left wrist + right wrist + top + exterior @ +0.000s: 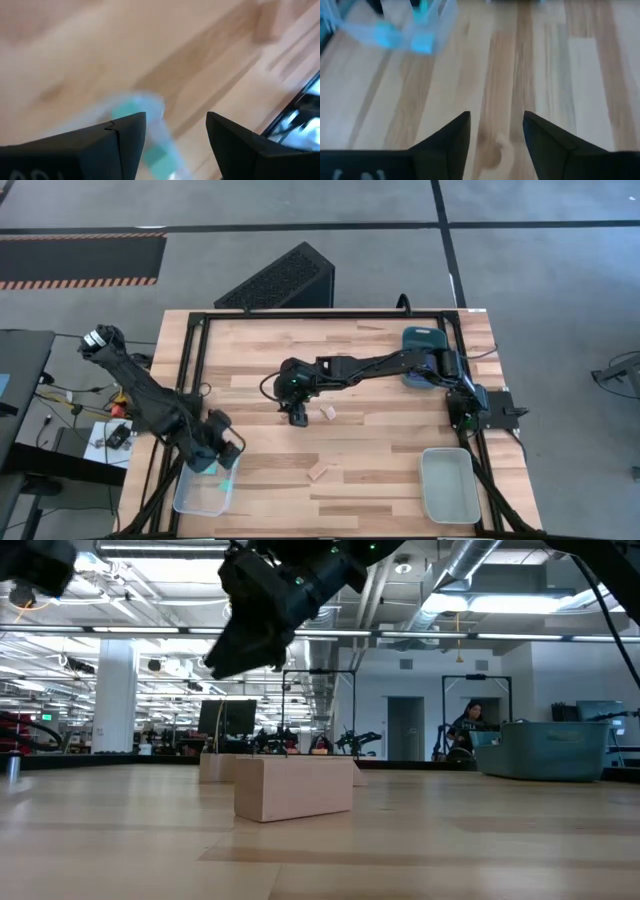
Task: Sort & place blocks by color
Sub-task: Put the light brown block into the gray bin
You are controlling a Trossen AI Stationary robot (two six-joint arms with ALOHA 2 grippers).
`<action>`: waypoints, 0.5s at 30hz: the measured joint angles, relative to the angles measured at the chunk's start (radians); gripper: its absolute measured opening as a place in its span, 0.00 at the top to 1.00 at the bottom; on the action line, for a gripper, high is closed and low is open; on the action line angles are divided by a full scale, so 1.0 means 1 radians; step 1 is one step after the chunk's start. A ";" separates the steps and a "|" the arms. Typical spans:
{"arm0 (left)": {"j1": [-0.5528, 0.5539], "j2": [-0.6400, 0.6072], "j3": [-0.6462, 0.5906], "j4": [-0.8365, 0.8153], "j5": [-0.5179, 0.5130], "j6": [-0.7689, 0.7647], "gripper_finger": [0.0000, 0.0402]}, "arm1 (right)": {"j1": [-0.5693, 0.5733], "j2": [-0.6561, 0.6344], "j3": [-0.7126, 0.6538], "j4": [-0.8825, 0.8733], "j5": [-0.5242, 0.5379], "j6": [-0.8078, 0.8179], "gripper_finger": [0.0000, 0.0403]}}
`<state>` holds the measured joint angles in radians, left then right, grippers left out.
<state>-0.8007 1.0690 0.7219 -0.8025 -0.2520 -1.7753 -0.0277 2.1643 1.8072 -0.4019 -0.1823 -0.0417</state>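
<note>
My left gripper (228, 452) hangs open over the far end of a clear tray (190, 498) at the table's near left corner. Teal blocks (129, 110) lie in that tray below the fingers. My right gripper (297, 418) stands open over the middle of the table with a pale wooden block partly hidden beneath it (496, 132). One pale wooden block (328, 412) lies just to its right. Another pale wooden block (318, 472) rests flat nearer the front edge and shows large in the low view (293, 787). No dark blue blocks show.
A grey tray (450, 485) sits at the near right, and a dark teal tray (425, 345) at the far right beside the right arm's base. A black frame (200, 320) borders the table. A person (468, 725) sits far off in the room.
</note>
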 joint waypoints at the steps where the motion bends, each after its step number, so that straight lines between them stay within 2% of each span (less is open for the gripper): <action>1: 0.020 -0.013 0.000 0.000 -0.023 0.029 0.52 | 0.000 0.000 0.000 0.024 0.003 0.013 0.49; 4: 0.077 -0.058 0.000 0.000 -0.068 0.119 0.52 | -0.007 0.000 0.002 0.051 0.004 0.080 0.44; 7: 0.128 -0.091 0.000 0.000 -0.087 0.202 0.52 | -0.022 0.000 0.002 -0.006 0.004 0.127 0.42; 15: 0.262 -0.136 0.000 0.007 -0.231 0.409 0.52 | -0.040 0.000 0.002 -0.092 0.004 0.073 0.44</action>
<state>-0.5388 0.9325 0.7219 -0.7954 -0.4833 -1.3665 -0.0681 2.1643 1.8088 -0.4943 -0.1787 0.0309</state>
